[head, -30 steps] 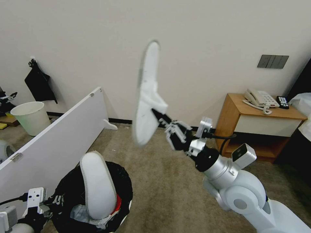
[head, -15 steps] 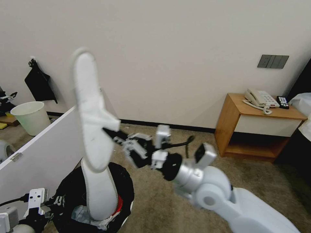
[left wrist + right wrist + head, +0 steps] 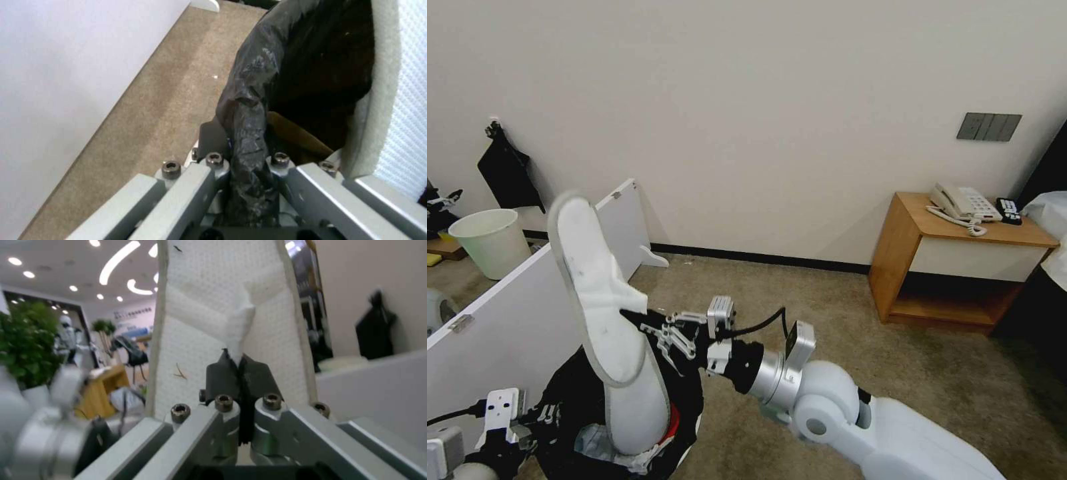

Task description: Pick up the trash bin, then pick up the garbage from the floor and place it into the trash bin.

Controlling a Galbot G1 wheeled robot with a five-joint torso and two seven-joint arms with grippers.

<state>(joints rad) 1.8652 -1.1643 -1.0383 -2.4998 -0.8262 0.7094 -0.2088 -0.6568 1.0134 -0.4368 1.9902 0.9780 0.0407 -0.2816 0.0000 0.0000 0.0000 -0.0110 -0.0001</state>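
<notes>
**Right gripper holds a slipper over the lined bin**

The right gripper [image 3: 635, 319], at lower centre-left of the head view, is clamped on the strap of a flat white cloth slipper [image 3: 594, 293], which stands upright with its toe highest, above the round trash bin lined with crinkly black plastic [image 3: 690, 393]. A second white slipper [image 3: 639, 407] stands on end inside that bin. The left gripper [image 3: 249, 180], at the lower left corner, pinches the bin's black bag rim. No readable writing is visible
</notes>
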